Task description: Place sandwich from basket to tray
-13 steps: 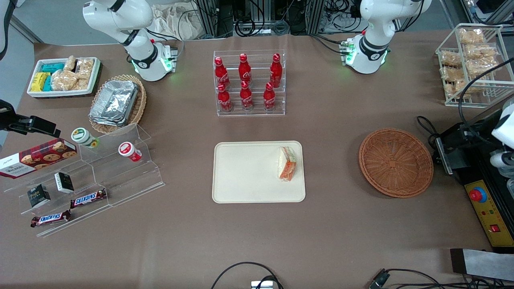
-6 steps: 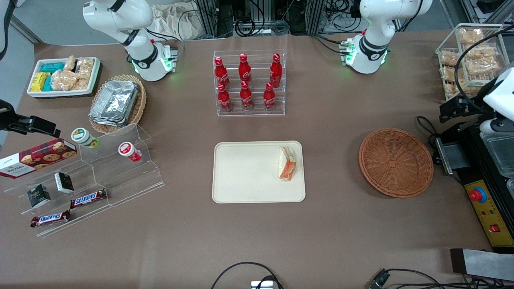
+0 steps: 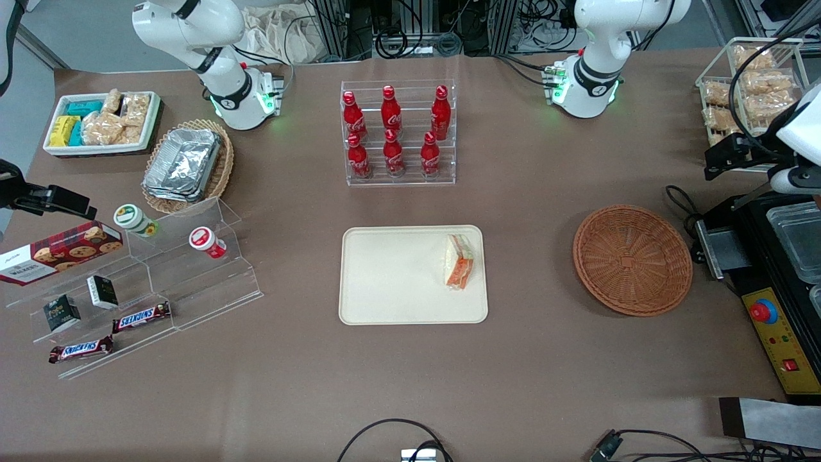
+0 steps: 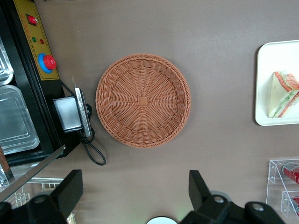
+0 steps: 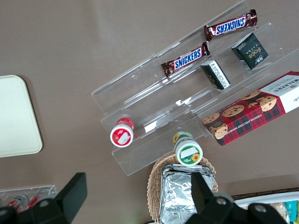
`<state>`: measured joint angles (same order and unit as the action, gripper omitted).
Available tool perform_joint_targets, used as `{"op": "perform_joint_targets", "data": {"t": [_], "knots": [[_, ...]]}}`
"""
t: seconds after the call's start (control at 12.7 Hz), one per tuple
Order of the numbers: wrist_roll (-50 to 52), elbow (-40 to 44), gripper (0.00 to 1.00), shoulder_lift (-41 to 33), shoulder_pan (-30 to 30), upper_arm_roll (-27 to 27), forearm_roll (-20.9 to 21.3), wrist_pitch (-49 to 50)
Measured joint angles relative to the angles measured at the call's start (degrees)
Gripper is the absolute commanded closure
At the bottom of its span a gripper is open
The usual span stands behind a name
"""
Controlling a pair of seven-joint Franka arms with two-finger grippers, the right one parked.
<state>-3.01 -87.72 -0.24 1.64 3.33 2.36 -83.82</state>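
Wicker basket [image 3: 632, 260] bare, sandwich [image 3: 459, 261] on tray [image 3: 391, 276], pincer [image 4: 135, 198] spread apart above, 2 Snickers bars [image 3: 141, 316]

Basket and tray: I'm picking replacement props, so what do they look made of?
Round reddish-brown basket: woven wicker, matte; radial strands show. Flat cream rectangular tray: smooth, likely plastic, slight sheen. The gripper hangs above the table near the basket, fingers open.

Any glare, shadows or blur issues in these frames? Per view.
Front view: even light, soft shadow beside the basket, sandwich sharp on the tray. Left wrist view: basket weave crisp, open gripper dark and soft-edged up close. Right wrist view: glare streaks on the acrylic steps.
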Motion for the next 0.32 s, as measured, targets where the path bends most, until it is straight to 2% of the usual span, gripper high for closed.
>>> {"op": "perform_joint_targets", "data": {"t": [0.32], "knots": [[0.00, -0.27, 0.00, 0.00, -0.03, 0.00, -0.07, 0.01]]}}
